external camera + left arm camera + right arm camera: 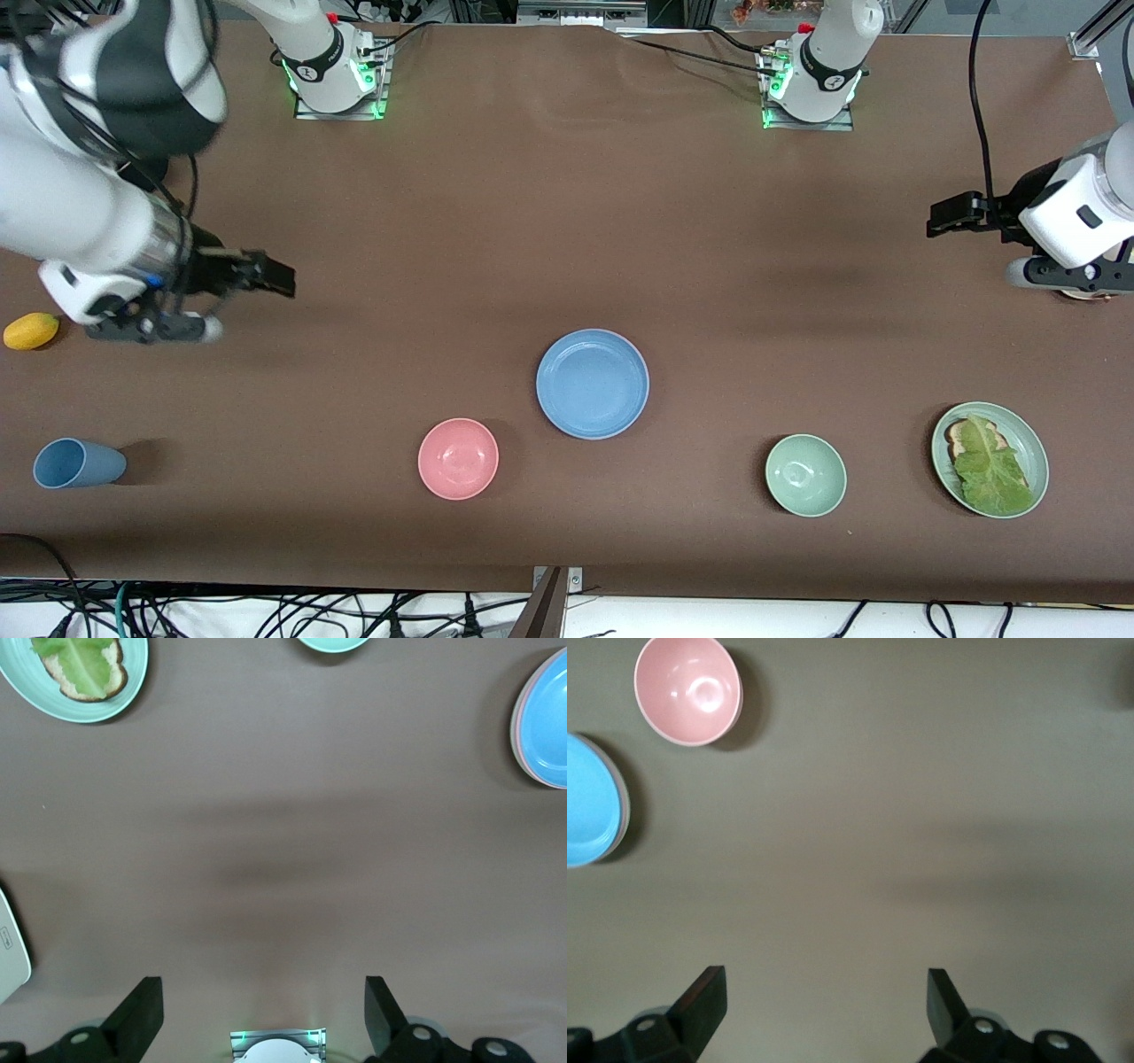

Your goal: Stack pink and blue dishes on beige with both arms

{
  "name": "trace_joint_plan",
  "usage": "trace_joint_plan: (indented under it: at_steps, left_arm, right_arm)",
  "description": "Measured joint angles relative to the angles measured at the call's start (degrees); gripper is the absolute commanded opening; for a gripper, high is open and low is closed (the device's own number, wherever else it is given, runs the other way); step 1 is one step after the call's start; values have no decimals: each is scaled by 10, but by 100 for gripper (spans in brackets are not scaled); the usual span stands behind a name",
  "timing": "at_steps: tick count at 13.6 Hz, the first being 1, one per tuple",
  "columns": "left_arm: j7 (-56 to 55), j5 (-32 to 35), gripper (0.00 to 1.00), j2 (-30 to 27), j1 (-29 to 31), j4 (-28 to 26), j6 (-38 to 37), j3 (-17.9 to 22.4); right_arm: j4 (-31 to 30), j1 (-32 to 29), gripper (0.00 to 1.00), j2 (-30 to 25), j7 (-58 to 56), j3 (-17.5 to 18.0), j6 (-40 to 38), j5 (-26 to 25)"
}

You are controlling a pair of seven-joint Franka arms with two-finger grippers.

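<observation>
The blue dish (592, 384) lies in the middle of the table on top of a stack. A pink rim (516, 722) of the pink dish shows under it in the left wrist view, and a pale rim (624, 806) under it in the right wrist view. I cannot tell whether that pale rim is the beige plate. My right gripper (275, 276) hangs open and empty over bare table toward the right arm's end (827, 1001). My left gripper (952, 215) hangs open and empty over bare table toward the left arm's end (264, 1010). Neither touches the stack.
A pink bowl (458, 458) and a green bowl (805, 475) sit nearer the front camera than the stack. A green plate (1038, 452) with bread and lettuce lies toward the left arm's end. A blue cup (78, 463) on its side and a yellow fruit (31, 330) lie toward the right arm's end.
</observation>
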Motion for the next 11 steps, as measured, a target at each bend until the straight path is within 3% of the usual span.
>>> trace_joint_plan:
  at_steps: [3, 4, 7, 9, 11]
  left_arm:
    - [0, 0, 100, 2, 4, 0, 0, 0]
    - [0, 0, 100, 2, 4, 1, 0, 0]
    - [0, 0, 100, 2, 4, 1, 0, 0]
    - [0, 0, 100, 2, 4, 1, 0, 0]
    - [0, 0, 100, 2, 4, 1, 0, -1]
  right_arm:
    - [-47, -3, 100, -47, -16, 6, -7, -27]
    - [-67, -20, 100, -61, -18, 28, -7, -44]
    - [-105, -115, 100, -100, -18, 143, -6, -81]
    - [-111, -139, 100, -117, -20, 171, -7, -86]
    - [-112, -148, 100, -126, -47, 173, -10, -88]
